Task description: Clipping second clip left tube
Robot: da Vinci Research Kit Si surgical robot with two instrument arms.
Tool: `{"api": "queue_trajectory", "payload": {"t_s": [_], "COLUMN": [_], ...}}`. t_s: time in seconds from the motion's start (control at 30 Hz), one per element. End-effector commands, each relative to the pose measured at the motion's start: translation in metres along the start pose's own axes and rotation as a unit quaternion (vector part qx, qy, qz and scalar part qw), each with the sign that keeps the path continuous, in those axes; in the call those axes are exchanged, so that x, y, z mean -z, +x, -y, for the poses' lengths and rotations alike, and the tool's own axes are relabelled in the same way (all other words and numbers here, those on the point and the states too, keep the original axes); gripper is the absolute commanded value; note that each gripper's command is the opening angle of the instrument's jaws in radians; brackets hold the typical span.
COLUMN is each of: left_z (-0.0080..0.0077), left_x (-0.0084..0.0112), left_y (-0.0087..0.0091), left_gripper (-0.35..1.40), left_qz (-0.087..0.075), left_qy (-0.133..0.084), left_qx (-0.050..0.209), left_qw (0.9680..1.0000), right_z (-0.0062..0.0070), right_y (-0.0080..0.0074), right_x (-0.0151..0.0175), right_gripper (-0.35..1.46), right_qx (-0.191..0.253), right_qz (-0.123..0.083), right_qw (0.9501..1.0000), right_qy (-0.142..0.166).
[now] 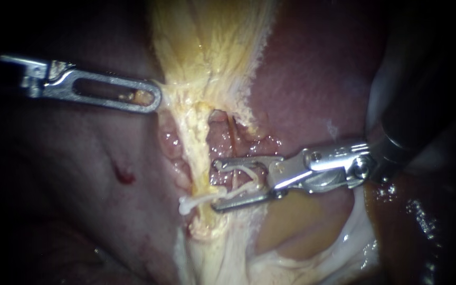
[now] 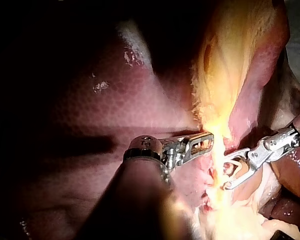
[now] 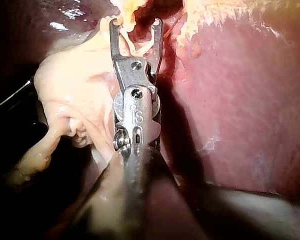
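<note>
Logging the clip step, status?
Left instrument shut on yellow tissue. Right instrument holds loaded clip wide, tips at left tube. Placed clip across tube. Nothing blocking.

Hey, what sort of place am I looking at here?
Likely a surgical robot's working field, close to tissue: bare liver, left instrument gripping yellow tissue, right instrument holding a white clip.

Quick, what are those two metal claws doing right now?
Left instrument: jaws shut on yellowish tissue.
Right instrument: jaws apart but holding a white clip.
</note>
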Motion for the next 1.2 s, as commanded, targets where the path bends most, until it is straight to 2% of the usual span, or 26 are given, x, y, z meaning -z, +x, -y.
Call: {"api": "queue_trajectory", "payload": {"t_s": [0.03,0.37,0.57,0.93,1.07,1.2], "left_z": [0.0000,0.0000,0.0000,0.0000,0.0000,0.0000], "left_x": [0.0000,0.0000,-0.0001,-0.0002,-0.0003,-0.0003], "left_y": [0.0000,0.0000,0.0000,0.0000,0.0000,0.0000], "left_gripper": [-0.35,-0.35,-0.35,-0.35,-0.35,-0.35], "left_qz": [0.000,0.000,0.000,0.000,0.000,0.000], "left_qy": [0.000,0.000,0.000,0.001,0.001,0.001], "left_qx": [0.000,0.000,0.000,0.000,0.000,0.000], "left_qw": [1.0000,1.0000,1.0000,1.0000,1.0000,1.0000], "right_z": [0.0001,0.0003,0.0007,0.0008,0.0009,0.0015], "right_y": [0.0001,0.0011,0.0015,0.0014,0.0013,0.0014], "right_x": [-0.0003,-0.0023,-0.0045,-0.0085,-0.0089,-0.0086], "right_gripper": [0.49,0.48,0.48,0.49,0.49,0.49], "right_qx": [-0.005,-0.029,-0.035,-0.046,-0.049,-0.048], "right_qz": [-0.004,-0.035,-0.043,-0.060,-0.064,-0.068], "right_qw": [1.0000,0.9985,0.9973,0.9938,0.9928,0.9921], "right_qy": [0.002,0.032,0.048,0.081,0.089,0.094]}}
